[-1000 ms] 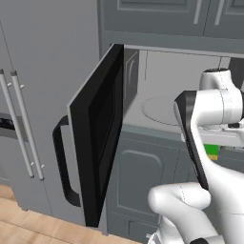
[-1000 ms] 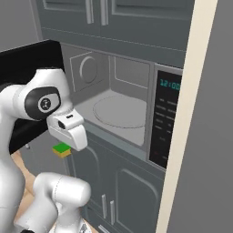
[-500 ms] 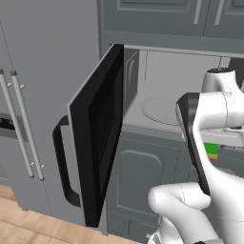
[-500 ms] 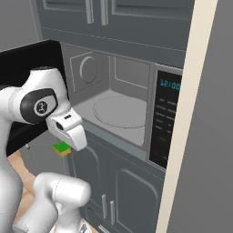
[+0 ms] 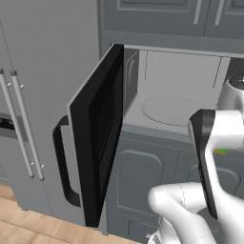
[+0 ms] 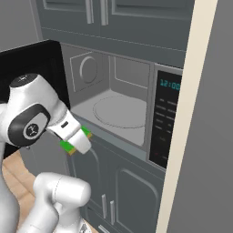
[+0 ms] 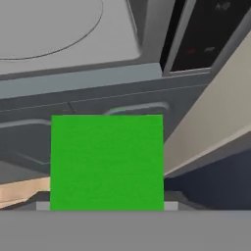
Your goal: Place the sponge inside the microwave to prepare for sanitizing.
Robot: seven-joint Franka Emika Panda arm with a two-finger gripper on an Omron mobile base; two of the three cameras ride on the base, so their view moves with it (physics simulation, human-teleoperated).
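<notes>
- In the hand view the sponge (image 7: 107, 163) sits square at 6 o'clock, its bright green face turned to the camera and covering the spot where the fingertips would rise, so the fingers are hidden behind it.
- In the right base view the sponge (image 6: 73, 144) peeks out green and yellow from under the white hand, at the gripper (image 6: 78, 144). It hangs in the air there, clamped in the gripper, though the finger pads cannot be made out.
- The sponge hangs just outside the microwave (image 6: 119, 105), at about 8 o'clock from the turntable (image 6: 119, 111), below and in front of the front lip of the cavity.
- The microwave door (image 5: 97, 136) stands swung wide open to the left, its curved black handle (image 5: 62, 167) facing outward.
- The cavity holds the round turntable (image 5: 167, 110), which is bare.
- The keypad (image 6: 164, 119) with teal digits sits at 3 o'clock of the cavity.
</notes>
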